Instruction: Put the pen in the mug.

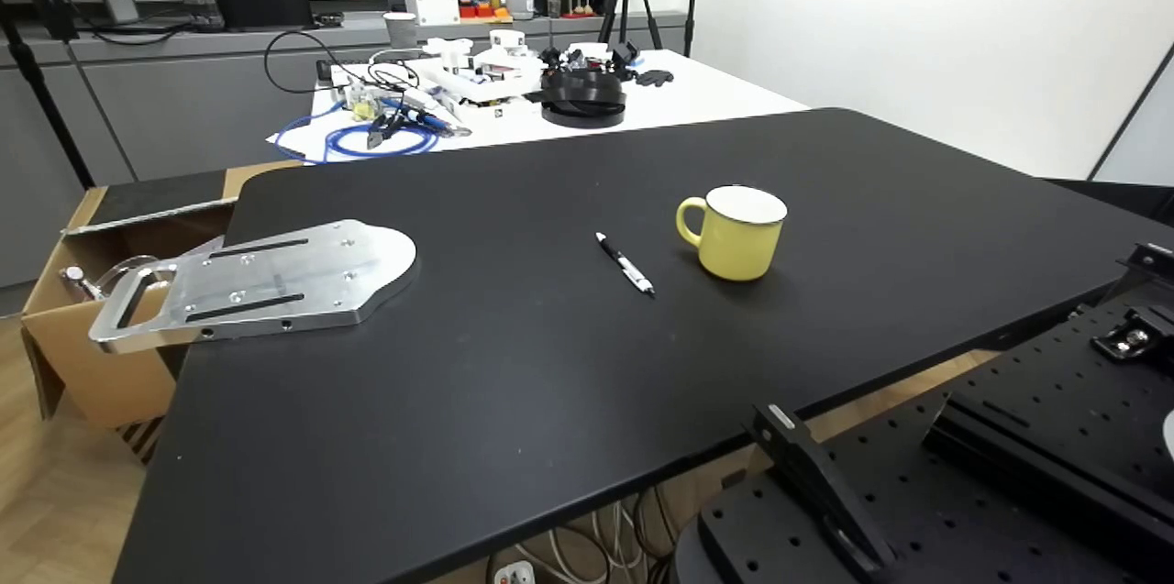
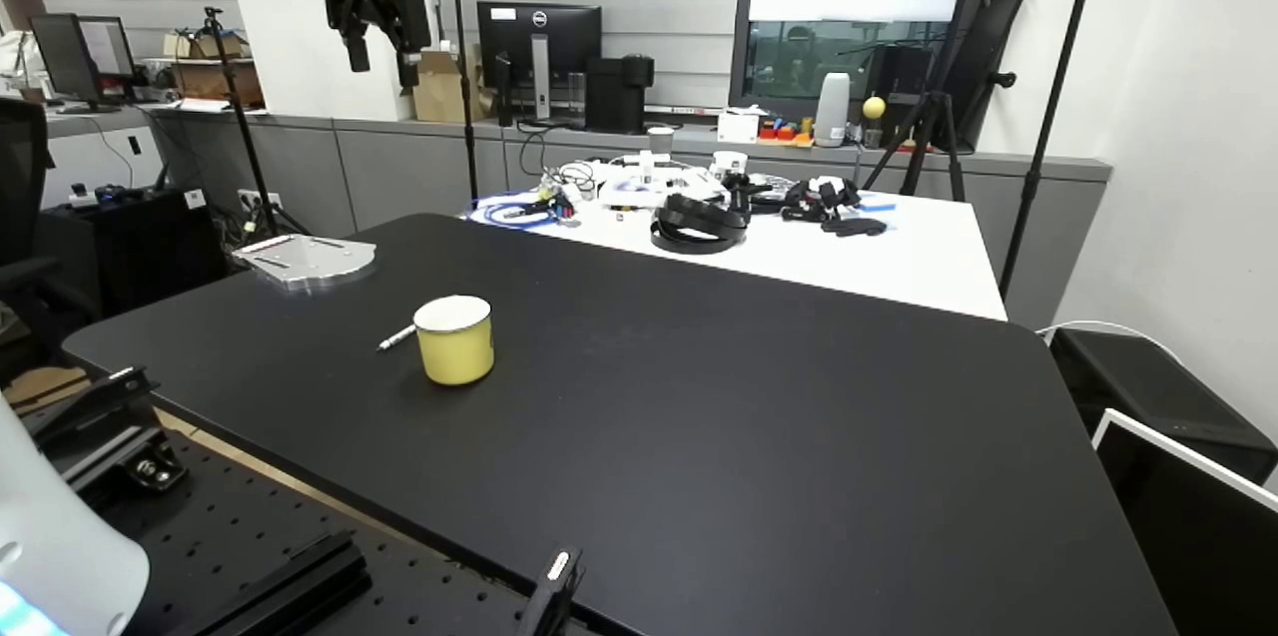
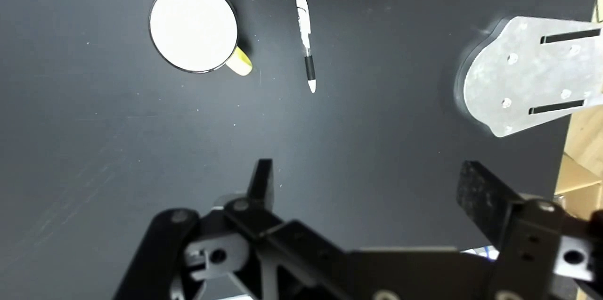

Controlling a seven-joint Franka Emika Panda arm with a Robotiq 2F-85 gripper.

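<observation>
Two task things are seen on the bench, apart: pen laid flat, mug stood upright, mouth up. Pen not yet placed in mug; it is left near, on the handle side, so a short transfer should be enough. Handle is turned toward the pen, could be bumped by a low approach. Part of the pen is hidden by the mug in an exterior view.

End effector is held high over the bench, jaws spread wide, nothing gripped; probably kept there so both things are framed in the wrist view. There the pen is lined up roughly across the closing direction, so little turning should be needed. Low pinch is called for; thin barrel may be rolled. If released level, the pen could be caught across the rim, so tipping it upright is advised.

Metal plate is set well apart, handle end overhanging the bench edge by a cardboard box, presumably out of the way.
</observation>
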